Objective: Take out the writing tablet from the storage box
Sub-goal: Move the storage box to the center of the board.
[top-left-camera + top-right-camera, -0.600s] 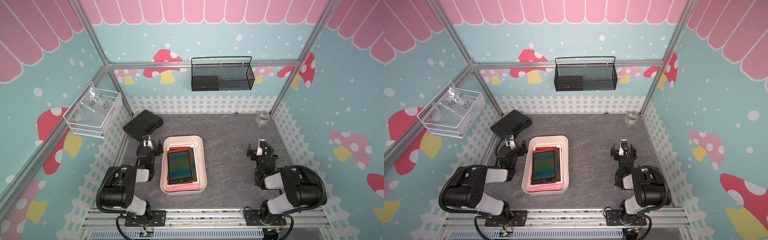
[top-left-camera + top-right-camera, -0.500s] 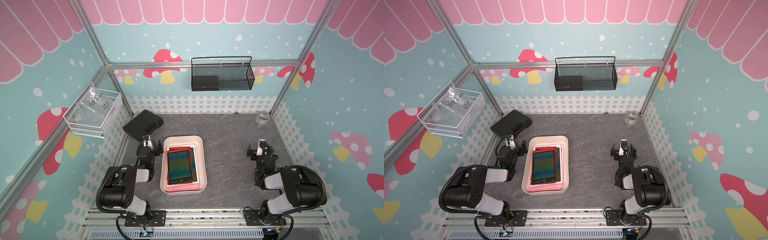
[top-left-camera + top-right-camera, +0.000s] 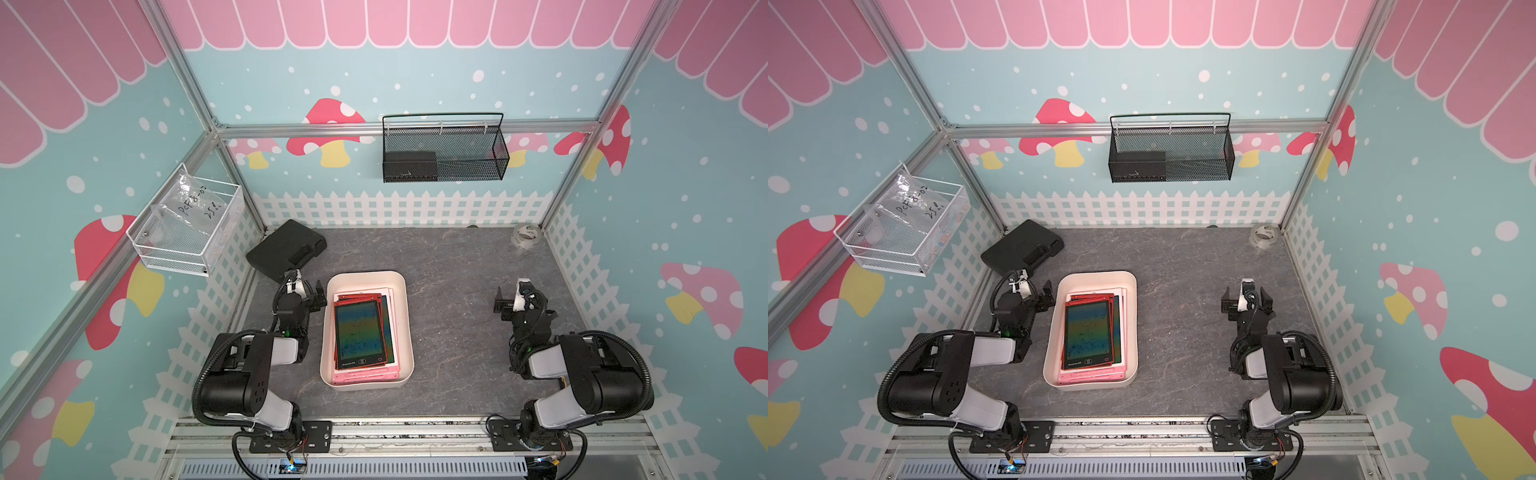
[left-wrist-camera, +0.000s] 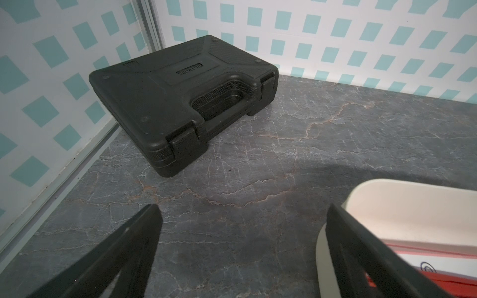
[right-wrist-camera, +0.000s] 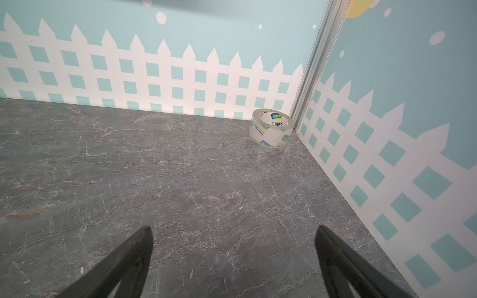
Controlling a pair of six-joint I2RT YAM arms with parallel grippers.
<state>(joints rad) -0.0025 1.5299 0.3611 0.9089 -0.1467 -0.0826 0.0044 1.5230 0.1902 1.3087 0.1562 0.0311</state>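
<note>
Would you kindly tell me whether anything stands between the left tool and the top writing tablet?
Only the storage box's low side wall: the open left tool sits just outside it. The red-framed writing tablet lies uncovered on top of the other tablets.

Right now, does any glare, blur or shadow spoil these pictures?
In both top views: evenly lit, sharp, the writing tablet clear in the storage box. Left wrist: a soft shadow on the table beside the box. Right wrist: tape roll crisp, no glare.

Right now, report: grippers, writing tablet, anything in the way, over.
Left gripper open, empty, beside storage box. Right gripper open, empty, over bare table. Writing tablet topmost in box, untouched. Nothing covering it.
</note>
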